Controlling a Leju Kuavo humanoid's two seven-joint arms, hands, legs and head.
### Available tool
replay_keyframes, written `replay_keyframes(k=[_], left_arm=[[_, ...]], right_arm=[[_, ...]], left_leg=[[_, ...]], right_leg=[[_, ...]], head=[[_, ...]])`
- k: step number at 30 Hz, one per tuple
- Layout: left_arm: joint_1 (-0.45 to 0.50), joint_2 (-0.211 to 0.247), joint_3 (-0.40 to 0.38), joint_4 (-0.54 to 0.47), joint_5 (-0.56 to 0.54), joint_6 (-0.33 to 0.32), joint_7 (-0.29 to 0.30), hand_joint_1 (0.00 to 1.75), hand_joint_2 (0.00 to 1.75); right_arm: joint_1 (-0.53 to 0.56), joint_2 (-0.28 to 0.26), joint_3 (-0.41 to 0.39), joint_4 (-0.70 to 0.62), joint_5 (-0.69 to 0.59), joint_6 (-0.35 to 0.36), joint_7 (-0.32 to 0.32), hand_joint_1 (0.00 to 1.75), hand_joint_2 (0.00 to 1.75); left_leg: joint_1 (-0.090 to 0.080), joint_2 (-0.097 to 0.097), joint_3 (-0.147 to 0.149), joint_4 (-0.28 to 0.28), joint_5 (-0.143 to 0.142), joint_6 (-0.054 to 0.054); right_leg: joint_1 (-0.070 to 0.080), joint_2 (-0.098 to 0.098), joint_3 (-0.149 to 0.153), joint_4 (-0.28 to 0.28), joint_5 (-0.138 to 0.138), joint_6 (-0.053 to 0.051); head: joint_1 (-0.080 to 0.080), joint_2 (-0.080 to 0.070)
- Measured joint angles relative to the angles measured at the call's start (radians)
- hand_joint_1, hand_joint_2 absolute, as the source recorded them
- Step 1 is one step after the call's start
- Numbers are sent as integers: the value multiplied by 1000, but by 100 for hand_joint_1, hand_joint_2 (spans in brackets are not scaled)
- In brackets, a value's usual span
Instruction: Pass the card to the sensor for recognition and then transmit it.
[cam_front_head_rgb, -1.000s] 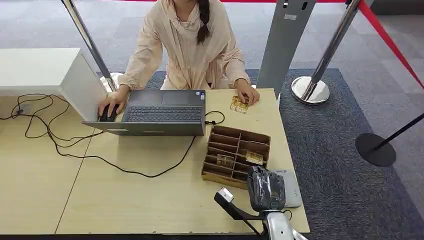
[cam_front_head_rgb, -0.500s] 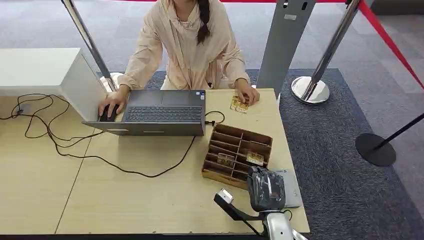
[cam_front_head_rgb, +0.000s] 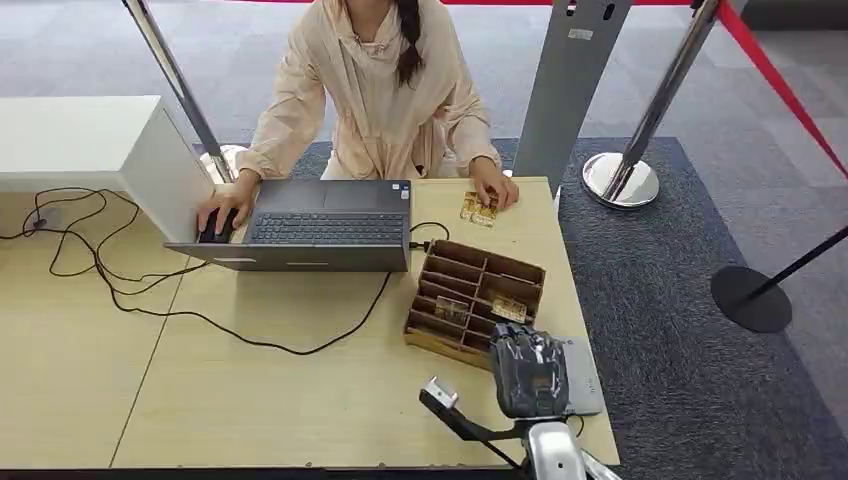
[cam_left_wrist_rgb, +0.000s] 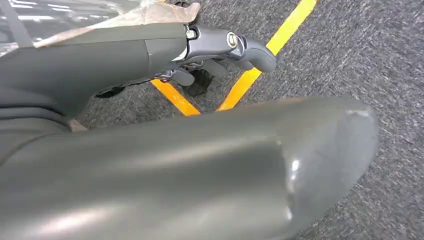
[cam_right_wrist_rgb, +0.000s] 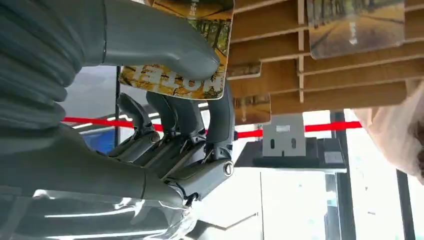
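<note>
Pale wood runs under everything we see, a long surface (cam_front_head_rgb: 250, 400) with grey carpet beyond its right edge. Nearest to us, our right hand (cam_front_head_rgb: 530, 372) hovers over a flat grey sensor (cam_front_head_rgb: 585, 375) at the near right corner. From the wrist camera we get the grip: the thumb presses a yellow-printed card (cam_right_wrist_rgb: 185, 75) against the dark fingers (cam_right_wrist_rgb: 220, 120), clamped on it firmly, right beside the slotted wooden card box (cam_front_head_rgb: 475, 305). Our left hand (cam_left_wrist_rgb: 220, 47) hangs low over grey carpet with yellow floor lines; its fingers are open and hold nothing.

Just past the right hand, the card box sits beyond the sensor and to its left, with two more cards standing in its compartments. A black cable (cam_front_head_rgb: 200, 310) loops across the left half of the surface toward an open grey laptop (cam_front_head_rgb: 320, 225).

Further back, a person in a pale jacket (cam_front_head_rgb: 380, 90) sits at the far edge, one hand on a mouse by the laptop, the other resting on a few cards (cam_front_head_rgb: 478, 210) lying flat. A white cabinet (cam_front_head_rgb: 90, 140) stands at far left. Behind, chrome posts (cam_front_head_rgb: 640, 130) carry a red belt, and a grey upright panel (cam_front_head_rgb: 570, 80) rises from the carpet.
</note>
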Motion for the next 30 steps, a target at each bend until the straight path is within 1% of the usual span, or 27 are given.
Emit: replay_keyframes(k=[9,14,15,18,19,22,23,25,27,30], left_arm=[[0,-1,0,0,0,0,0,0,0],[0,-1,0,0,0,0,0,0,0],[0,-1,0,0,0,0,9,0,0],[-9,10,-1,24,0,-2,79,0,0],[-13,20,-2,35,0,-8,107,0,0],[-22,43,-8,74,0,-55,193,0,0],[-23,51,-10,83,0,-87,221,0,0],[-29,68,-11,106,0,-180,305,0,0],[-36,81,-12,125,0,-245,348,0,0],[-42,108,-11,153,0,-354,424,0,0]], right_arm=[[-8,0,3,-83,50,33,0,147,175],[-11,0,6,-132,56,50,0,145,175],[-12,0,6,-142,57,52,0,145,175],[-13,3,8,-174,60,64,0,141,175],[-14,4,9,-185,61,69,-1,141,175],[-20,9,10,-214,62,86,-6,143,175],[-22,11,10,-222,62,90,-9,143,175],[-29,16,10,-240,62,98,-19,143,175],[-38,23,10,-253,62,103,-26,143,175],[-58,31,11,-271,62,114,-68,143,175]], left_leg=[[0,0,0,0,0,0],[0,0,0,0,0,0],[0,0,0,0,0,0],[0,0,0,0,0,0],[0,0,0,0,0,0],[0,0,0,0,0,0],[0,0,0,0,0,0],[0,0,0,0,0,0],[0,0,0,0,0,0],[1,0,-1,0,0,0]], right_leg=[[0,0,0,0,0,0],[0,0,0,0,0,0],[0,0,0,0,0,0],[0,0,0,0,0,0],[0,0,0,0,0,0],[0,0,0,0,0,0],[0,0,0,0,0,0],[0,0,0,0,0,0],[0,0,0,0,0,0],[1,0,0,0,0,0]], head=[[0,0],[0,0],[0,0],[0,0],[0,0],[0,0],[0,0],[0,0],[0,0],[0,0]])
